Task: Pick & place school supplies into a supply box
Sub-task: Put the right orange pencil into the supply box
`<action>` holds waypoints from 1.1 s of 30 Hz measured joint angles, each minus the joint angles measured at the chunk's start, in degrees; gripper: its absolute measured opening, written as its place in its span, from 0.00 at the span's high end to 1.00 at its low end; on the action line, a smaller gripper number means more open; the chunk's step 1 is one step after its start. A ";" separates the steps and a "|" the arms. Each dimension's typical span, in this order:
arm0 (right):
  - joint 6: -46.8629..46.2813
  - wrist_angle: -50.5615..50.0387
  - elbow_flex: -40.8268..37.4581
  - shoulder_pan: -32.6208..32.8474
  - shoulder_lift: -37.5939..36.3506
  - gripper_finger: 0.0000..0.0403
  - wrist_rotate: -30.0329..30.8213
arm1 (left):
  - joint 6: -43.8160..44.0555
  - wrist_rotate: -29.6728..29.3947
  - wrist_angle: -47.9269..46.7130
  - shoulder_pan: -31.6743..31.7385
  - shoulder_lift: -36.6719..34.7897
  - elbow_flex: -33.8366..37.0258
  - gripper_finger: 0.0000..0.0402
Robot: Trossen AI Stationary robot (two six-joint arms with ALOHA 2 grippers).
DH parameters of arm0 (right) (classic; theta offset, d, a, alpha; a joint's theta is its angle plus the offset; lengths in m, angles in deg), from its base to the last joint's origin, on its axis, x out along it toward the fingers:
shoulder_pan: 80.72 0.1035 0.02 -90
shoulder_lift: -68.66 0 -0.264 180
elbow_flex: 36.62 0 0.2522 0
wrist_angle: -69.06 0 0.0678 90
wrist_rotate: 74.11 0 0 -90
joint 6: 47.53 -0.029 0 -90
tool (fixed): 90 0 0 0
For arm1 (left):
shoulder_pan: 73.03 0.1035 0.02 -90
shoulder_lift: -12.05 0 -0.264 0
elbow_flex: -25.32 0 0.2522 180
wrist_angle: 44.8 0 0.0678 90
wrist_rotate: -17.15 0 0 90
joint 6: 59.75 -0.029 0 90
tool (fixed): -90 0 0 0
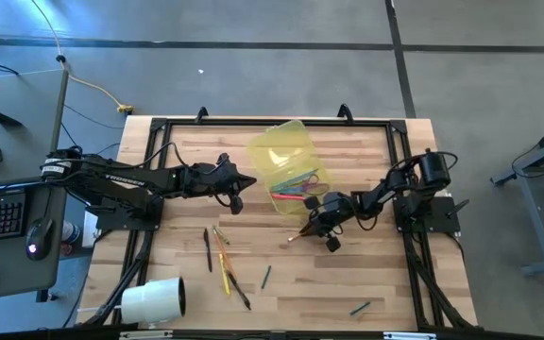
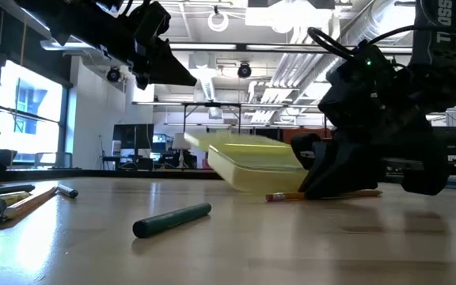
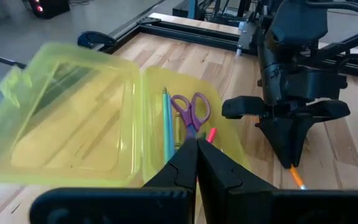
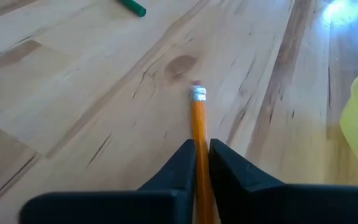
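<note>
Orange pencil (image 4: pixel 199 134) clamped between right fingers (image 4: pixel 229 168); left fingers (image 3: pixel 213 168) together above box (image 3: pixel 166 134).

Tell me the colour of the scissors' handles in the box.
Purple, on the scissors; clearest in the left wrist view.

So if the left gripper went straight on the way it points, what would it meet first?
Probably the box: the left gripper, jaws shut, aims at the scissors and pens inside it. Depth is unclear.
</note>
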 joint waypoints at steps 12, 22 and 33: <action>-4.98 0.19 0.45 0.09 -10.66 0.98 0.69 | -0.02 0.00 -0.44 0.00 0.01 0.00 0.88; 10.15 -5.11 0.57 -3.84 -23.66 0.99 14.07 | -0.04 -2.01 -0.39 0.02 -0.01 0.00 0.88; 10.27 -5.13 4.36 -16.13 -12.76 0.98 6.15 | -1.57 -3.58 0.00 0.02 0.01 0.00 0.88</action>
